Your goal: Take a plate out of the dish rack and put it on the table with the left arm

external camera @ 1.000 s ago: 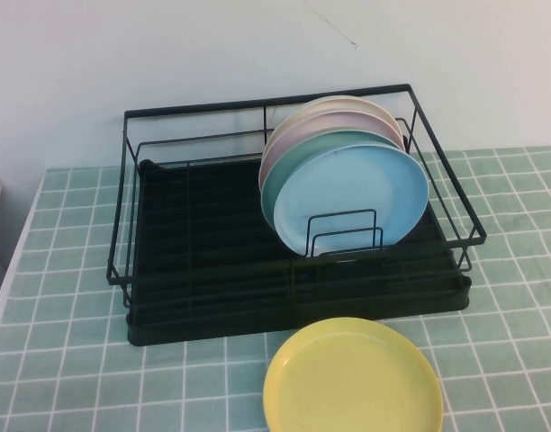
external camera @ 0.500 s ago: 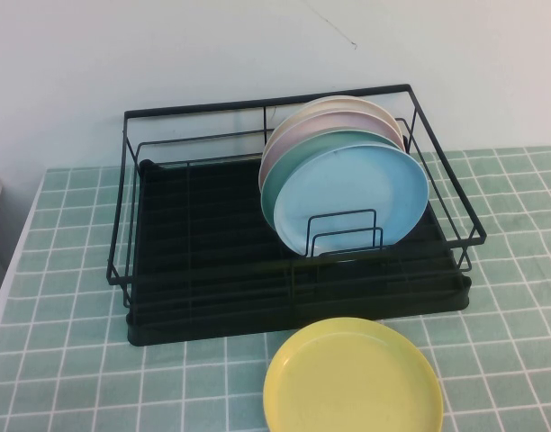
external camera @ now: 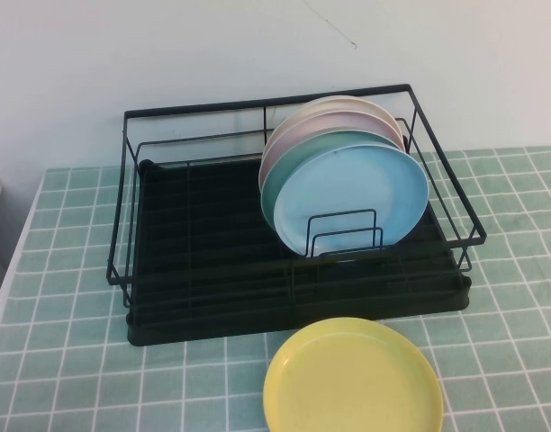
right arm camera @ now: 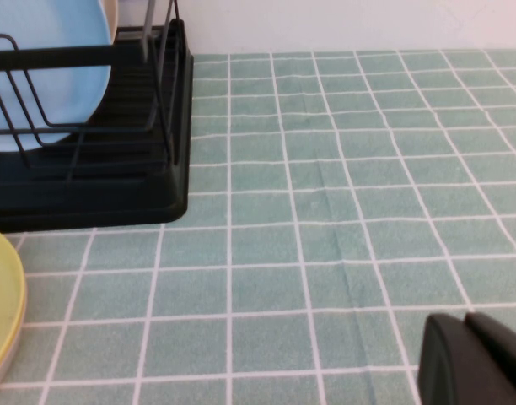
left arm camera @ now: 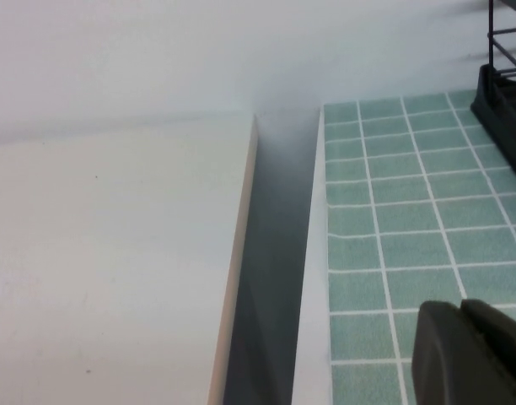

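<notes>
Blue plate (external camera: 352, 200) is seen upright at the front of the stack, inside the rack (external camera: 203, 243).

It is propped on edge against wire dividers, smooth and round with a shallow rim; behind it a mint plate (external camera: 298, 162), a pink one (external camera: 289, 135) and a cream one (external camera: 347, 102) are lined up. The rack is made of black wire over a ribbed black tray, set on the table (external camera: 68, 342) of small pale green tiles with white grout. A yellow plate (external camera: 352, 378) is laid flat just before the rack. A plain pale wall (external camera: 212, 54) is seen behind. The left gripper (left arm camera: 469, 353) is held low by the table's white left edge, the right gripper (right arm camera: 473, 361) over bare tiles right of the rack; both appear closed, with nothing held.
</notes>
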Motion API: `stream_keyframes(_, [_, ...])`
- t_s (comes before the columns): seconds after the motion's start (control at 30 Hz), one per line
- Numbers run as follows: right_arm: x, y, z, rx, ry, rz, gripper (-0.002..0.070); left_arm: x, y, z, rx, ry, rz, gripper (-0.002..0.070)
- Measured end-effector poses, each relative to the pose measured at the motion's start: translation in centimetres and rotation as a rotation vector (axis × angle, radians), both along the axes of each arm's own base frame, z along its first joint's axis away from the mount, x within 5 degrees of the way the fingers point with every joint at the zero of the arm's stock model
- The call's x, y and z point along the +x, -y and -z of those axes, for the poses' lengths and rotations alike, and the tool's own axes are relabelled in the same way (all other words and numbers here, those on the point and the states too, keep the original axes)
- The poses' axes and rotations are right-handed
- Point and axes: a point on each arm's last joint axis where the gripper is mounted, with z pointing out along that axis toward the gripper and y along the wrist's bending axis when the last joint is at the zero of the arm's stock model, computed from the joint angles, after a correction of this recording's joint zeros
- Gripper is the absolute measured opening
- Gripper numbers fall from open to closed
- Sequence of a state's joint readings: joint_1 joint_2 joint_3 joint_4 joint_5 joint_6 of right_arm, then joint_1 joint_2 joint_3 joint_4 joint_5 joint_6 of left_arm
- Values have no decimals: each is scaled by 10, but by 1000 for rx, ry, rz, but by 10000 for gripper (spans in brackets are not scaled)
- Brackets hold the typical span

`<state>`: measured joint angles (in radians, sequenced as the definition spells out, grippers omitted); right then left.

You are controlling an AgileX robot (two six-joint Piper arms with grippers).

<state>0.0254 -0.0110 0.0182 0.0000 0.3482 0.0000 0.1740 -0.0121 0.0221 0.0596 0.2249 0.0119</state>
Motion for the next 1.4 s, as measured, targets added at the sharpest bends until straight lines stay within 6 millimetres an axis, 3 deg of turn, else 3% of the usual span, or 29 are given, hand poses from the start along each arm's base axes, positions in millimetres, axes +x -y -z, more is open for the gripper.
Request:
stream_keyframes(0.27, [0,0,0,0,0,0,-2,1,0,-5,-35,65,-4,-3])
stream_keyframes(0.6, [0,0,0,0,0,0,-2,-1,3,-41,25,453,29,-3])
stream_keyframes(0.93, [0,0,0,0,0,0,-2,-6,4,-54,55,611,42,-3])
stream_keyframes(1.23, [0,0,0,0,0,0,-2,-33,11,-96,-25,1098,143,-3])
stream_keyframes(1.4, [0,0,0,0,0,0,-2,-53,16,-158,26,1071,142,-3])
